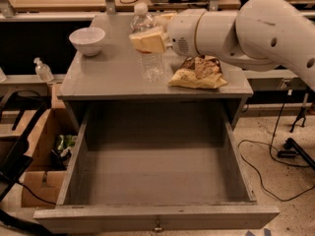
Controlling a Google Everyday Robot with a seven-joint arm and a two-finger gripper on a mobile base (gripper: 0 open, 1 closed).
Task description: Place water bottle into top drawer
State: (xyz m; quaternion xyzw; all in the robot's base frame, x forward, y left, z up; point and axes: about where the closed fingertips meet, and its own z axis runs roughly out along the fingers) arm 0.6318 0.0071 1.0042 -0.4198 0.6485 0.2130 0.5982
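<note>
gripper (pixel 147 39) upper centre, clamped on water bottle (pixel 150 65) | step: carry to top drawer (pixel 152 178) | tip: lift clear of table (pixel 106 77) edge, keep upright, lower mid-drawer

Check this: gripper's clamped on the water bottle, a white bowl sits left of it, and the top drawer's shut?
No. The camera view shows the top drawer open, not shut. The gripper on the water bottle and the white bowl are as stated.
</note>
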